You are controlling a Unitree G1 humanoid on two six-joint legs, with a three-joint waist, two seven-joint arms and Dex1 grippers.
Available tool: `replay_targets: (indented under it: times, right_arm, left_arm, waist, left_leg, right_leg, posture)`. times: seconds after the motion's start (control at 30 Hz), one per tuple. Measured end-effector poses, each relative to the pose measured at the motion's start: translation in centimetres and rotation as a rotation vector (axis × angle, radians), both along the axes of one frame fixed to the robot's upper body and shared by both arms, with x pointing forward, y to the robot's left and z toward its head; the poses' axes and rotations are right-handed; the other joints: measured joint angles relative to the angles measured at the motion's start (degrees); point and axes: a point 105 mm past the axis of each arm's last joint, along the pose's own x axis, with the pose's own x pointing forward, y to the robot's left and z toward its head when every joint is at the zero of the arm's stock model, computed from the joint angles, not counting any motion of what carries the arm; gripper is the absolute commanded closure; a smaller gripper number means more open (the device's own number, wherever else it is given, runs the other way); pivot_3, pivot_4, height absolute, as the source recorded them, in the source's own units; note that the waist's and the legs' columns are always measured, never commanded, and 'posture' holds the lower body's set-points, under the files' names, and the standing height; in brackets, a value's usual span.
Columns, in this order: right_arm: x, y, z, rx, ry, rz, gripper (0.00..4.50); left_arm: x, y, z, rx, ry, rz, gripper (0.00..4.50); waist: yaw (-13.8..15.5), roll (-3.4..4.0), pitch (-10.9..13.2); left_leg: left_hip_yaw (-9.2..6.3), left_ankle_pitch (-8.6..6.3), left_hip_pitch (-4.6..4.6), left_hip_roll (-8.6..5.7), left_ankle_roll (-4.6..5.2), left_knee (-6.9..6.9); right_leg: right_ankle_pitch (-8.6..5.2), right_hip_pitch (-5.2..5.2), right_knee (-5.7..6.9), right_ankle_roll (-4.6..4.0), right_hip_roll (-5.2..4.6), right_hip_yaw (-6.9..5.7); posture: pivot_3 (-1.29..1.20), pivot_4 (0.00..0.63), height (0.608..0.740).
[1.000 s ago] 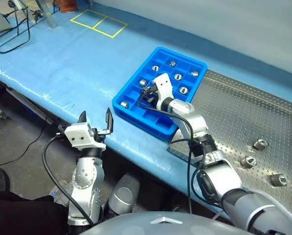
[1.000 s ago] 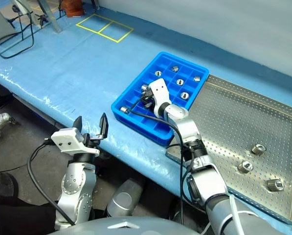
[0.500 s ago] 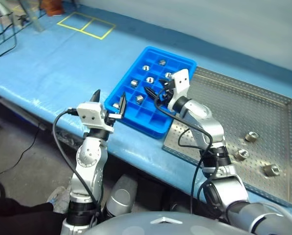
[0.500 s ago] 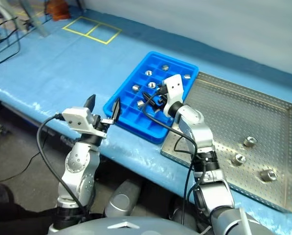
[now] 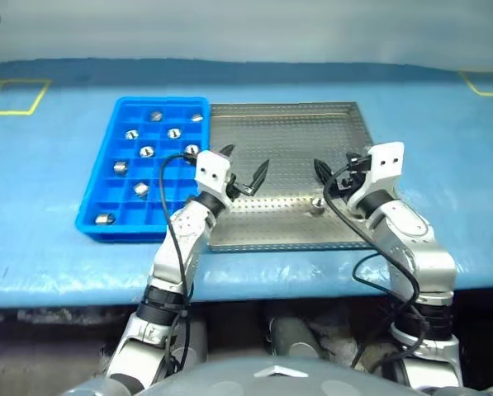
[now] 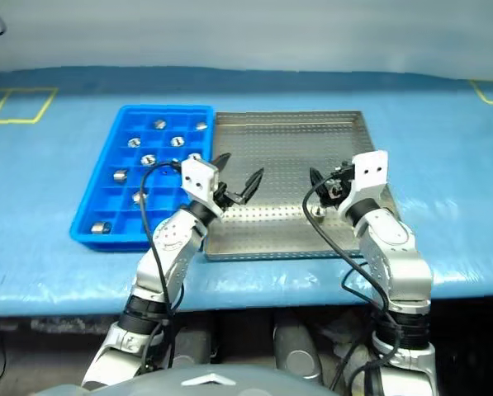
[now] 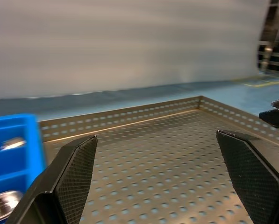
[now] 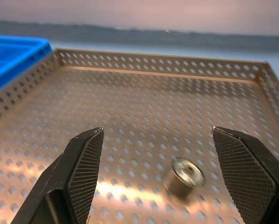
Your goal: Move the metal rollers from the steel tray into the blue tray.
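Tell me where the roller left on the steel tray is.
The roller sits near the steel tray's front edge, just ahead of the open right gripper.

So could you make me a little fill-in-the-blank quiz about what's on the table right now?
1. The blue tray lies to the ____ of the steel tray.
2. Both tools have their jaws ____.
3. The roller ahead of the right tool lies in the ____ tray.

Missing words: left; open; steel

Bright blue gridded tray (image 5: 97, 186) holding shiny silver rollers (image 5: 147, 152) — beside it a grey steel tray (image 5: 287, 148), perforated all over. Pale blue tabletop (image 5: 40, 239) — yellow taped lines (image 5: 15, 97).
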Motion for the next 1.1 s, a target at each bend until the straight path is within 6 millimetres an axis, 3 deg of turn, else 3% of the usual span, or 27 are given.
replay_targets:
  times: [0.1,0.27,0.47,0.67,0.77,0.93,1.1]
  right_arm:
    - [-0.8,0.1,-1.5,0.002,0.085,0.013,0.59]
    - [-1.2,2.4,-2.8,0.026,0.177,0.106,0.59]
    - [0.1,4.3,-3.4,0.057,0.219,0.138,0.59]
    - [1.6,3.9,-5.7,0.031,0.334,0.070,0.59]
    - [1.8,3.4,-6.7,-0.076,0.375,0.061,1.17]
    - [1.8,3.7,-6.8,-0.091,0.374,0.094,2.78]
    - [2.3,5.5,-5.3,-0.025,0.261,0.158,2.77]
  left_arm:
    - [0.2,-0.2,-0.4,0.006,0.016,-0.011,0.00]
    - [0.1,0.0,-1.0,0.000,0.034,-0.002,0.00]
    - [0.1,1.5,-2.1,-0.005,0.071,0.056,0.00]
    - [-0.1,2.1,-2.5,-0.011,0.085,0.086,0.00]
    - [-0.2,2.1,-2.4,-0.014,0.079,0.088,0.00]
    - [-0.3,2.4,-2.0,-0.021,0.064,0.099,0.00]
    - [-0.7,3.2,-2.1,-0.030,0.067,0.134,0.00]
  waist:
    - [-3.0,0.01,0.0]
    - [-5.6,0.00,0.0]
    - [-5.8,-0.06,0.0]
    - [-4.9,-0.07,0.0]
    - [-4.4,-0.06,0.0]
    - [-3.9,-0.07,0.0]
    - [-3.5,-0.09,0.1]
  left_leg:
    - [0.00,0.02,0.09,0.00,0.05,0.01]
    - [0.16,0.19,0.13,-0.10,0.27,0.11]
    - [0.27,0.33,0.09,-0.30,0.43,0.18]
    - [0.24,0.33,-0.02,-0.42,0.44,0.10]
    - [0.24,0.32,0.00,-0.43,0.45,0.05]
    - [0.23,0.33,0.04,-0.39,0.45,0.05]
    - [0.22,0.33,0.03,-0.39,0.45,0.04]
  right_leg:
    - [0.02,0.02,0.13,0.08,0.10,0.19]
    - [0.07,0.06,0.18,0.14,0.13,0.55]
    - [0.14,0.06,0.18,0.24,-0.03,0.73]
    - [0.36,0.05,-0.02,0.63,-0.14,0.75]
    - [0.36,0.05,-0.05,0.64,-0.15,0.76]
    - [0.36,0.05,-0.01,0.64,-0.09,0.75]
    - [0.36,0.04,-0.01,0.65,-0.09,0.76]
  posture:
    - [-0.19,0.150,0.740]
    - [-0.14,0.150,0.740]
    - [-0.10,0.150,0.740]
    - [-0.09,0.150,0.740]
    - [-0.07,0.150,0.740]
    - [-0.05,0.150,0.740]
    - [0.04,0.150,0.740]
